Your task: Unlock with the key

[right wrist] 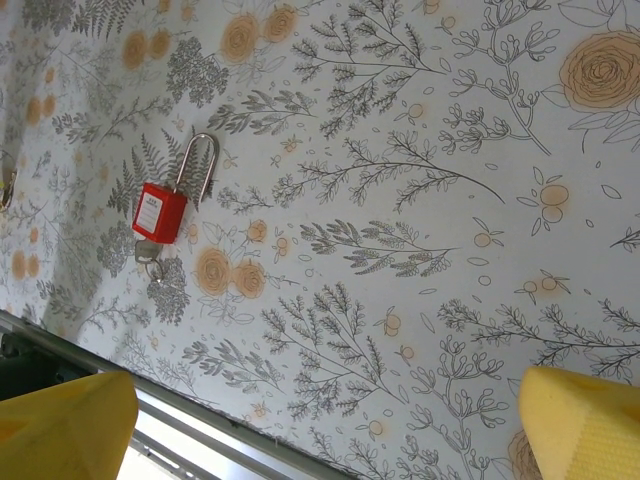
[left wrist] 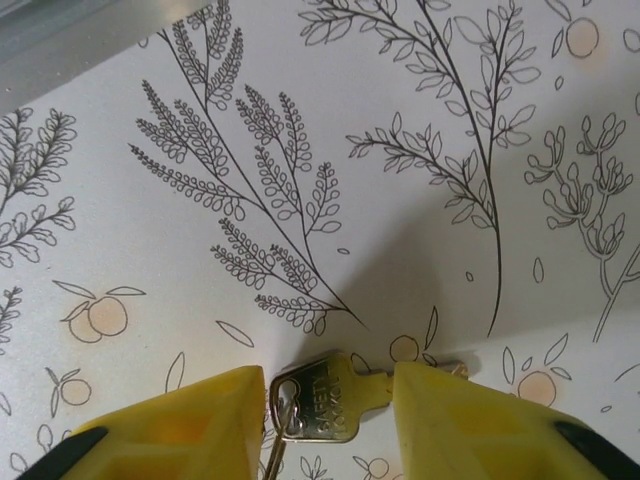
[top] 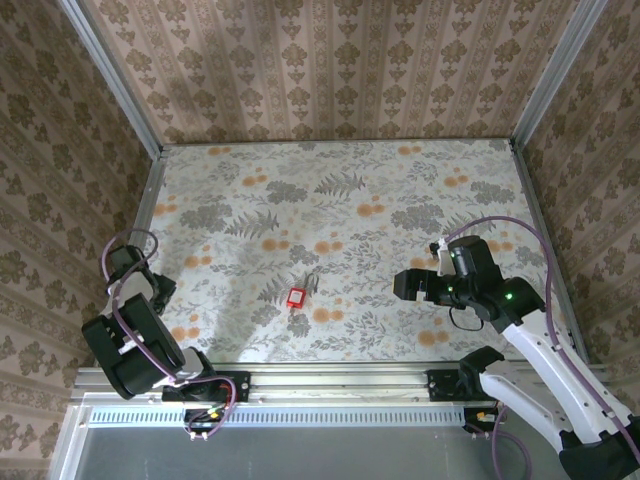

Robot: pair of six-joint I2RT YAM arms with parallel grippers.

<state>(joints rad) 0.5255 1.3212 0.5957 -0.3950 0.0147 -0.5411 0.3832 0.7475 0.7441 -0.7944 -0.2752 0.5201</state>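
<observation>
- Near the tabletop's (top: pixel 400 180) left edge, a stamped metal key (left wrist: pixel 318 400) on a ring lies flat. The red padlock (top: pixel 297 297) sits mid-table, well apart.
- The left pincer (left wrist: pixel 330 388) brackets the key narrowly, and I cannot tell if it grips. The right pincer (right wrist: pixel 325 405) gapes wide.

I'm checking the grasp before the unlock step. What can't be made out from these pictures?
- Left wrist view: the key has the middle of its blade behind a yellow finger, and its ring is cut off by the bottom edge. Whether the fingers touch it is unclear.
- Right wrist view: the padlock label and keyway are too small to read.
- Top view: the padlock is too small to show whether its shackle is latched.
</observation>
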